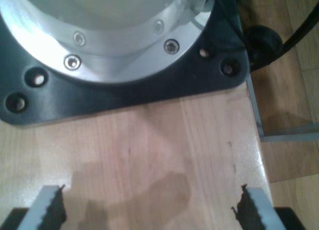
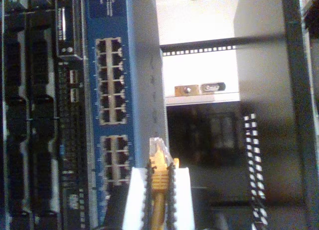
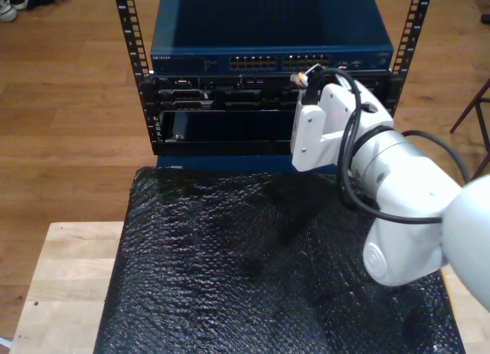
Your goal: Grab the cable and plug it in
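My second gripper (image 2: pixel 158 190) is shut on the yellow-orange cable (image 2: pixel 158 175) just behind its boot. The clear plug (image 2: pixel 156 143) sticks out past the fingertips, close to the lower block of ports on the blue network switch (image 2: pixel 112 90) and a little to one side of them. In the exterior view the same gripper (image 3: pixel 304 80) holds the cable tip (image 3: pixel 295 78) just under the switch's (image 3: pixel 268 40) port row (image 3: pixel 302 62), toward that view's right. My first gripper (image 1: pixel 152 210) is open over bare wood, its toothed fingers (image 1: pixel 50 207) wide apart with nothing between them.
The switch sits in a black rack (image 3: pixel 138 55) above dark server units (image 3: pixel 230 101). A black bubbled mat (image 3: pixel 260 270) covers the wooden table (image 3: pixel 61 277) before the rack. A robot base (image 1: pixel 119 51) on its black plate lies just beyond my first gripper, near the table edge (image 1: pixel 259 140).
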Motion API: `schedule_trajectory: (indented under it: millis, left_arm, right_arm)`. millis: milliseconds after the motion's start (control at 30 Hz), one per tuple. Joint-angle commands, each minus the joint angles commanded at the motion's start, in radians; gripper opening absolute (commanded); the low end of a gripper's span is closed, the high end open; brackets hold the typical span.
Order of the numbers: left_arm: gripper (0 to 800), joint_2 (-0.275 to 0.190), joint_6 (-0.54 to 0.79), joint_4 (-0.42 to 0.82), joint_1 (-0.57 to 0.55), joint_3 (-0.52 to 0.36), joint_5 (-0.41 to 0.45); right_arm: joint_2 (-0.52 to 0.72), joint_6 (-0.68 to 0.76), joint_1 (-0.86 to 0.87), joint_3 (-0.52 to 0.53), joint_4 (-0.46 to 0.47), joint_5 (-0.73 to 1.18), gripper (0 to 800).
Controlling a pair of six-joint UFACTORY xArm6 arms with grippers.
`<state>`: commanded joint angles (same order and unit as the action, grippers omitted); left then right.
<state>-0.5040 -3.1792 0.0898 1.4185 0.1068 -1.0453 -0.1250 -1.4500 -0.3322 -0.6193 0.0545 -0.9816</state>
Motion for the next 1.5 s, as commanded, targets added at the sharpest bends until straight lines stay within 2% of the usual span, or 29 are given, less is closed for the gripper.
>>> schedule_trajectory:
  millis: [133, 300, 433, 667, 867, 1033, 1400, 1500]
  left_arm:
    - [800, 0.000, 0.000, 0.000, 0.000, 0.000, 0.000]
    - [800, 0.000, 0.000, 0.000, 0.000, 0.000, 0.000]
    - [800, 0.000, 0.000, 0.000, 0.000, 0.000, 0.000]
    - [800, 0.000, 0.000, 0.000, 0.000, 0.000, 0.000]
    - [800, 0.000, 0.000, 0.000, 0.000, 0.000, 0.000]
    - [800, 0.000, 0.000, 0.000, 0.000, 0.000, 0.000]
    - [800, 0.000, 0.000, 0.000, 0.000, 0.000, 0.000]
    - [800, 0.000, 0.000, 0.000, 0.000, 0.000, 0.000]
  right_arm:
    - [-0.075, -0.006, -0.009, -0.069, -0.058, -0.021, 0]
    - [-0.193, -0.084, -0.031, -0.157, -0.112, -0.140, 0]
    - [-0.199, -0.110, -0.054, -0.167, -0.178, -0.166, 0]
    - [-0.230, -0.244, -0.107, -0.173, -0.361, -0.222, 0]
    - [-0.242, -0.276, -0.143, -0.184, -0.476, -0.256, 0]
    - [-0.287, -0.336, -0.170, -0.224, -0.592, -0.305, 0]
    - [-0.385, -0.342, -0.222, -0.321, -0.775, -0.374, 0]
    - [-0.416, -0.342, -0.230, -0.351, -0.799, -0.379, 0]
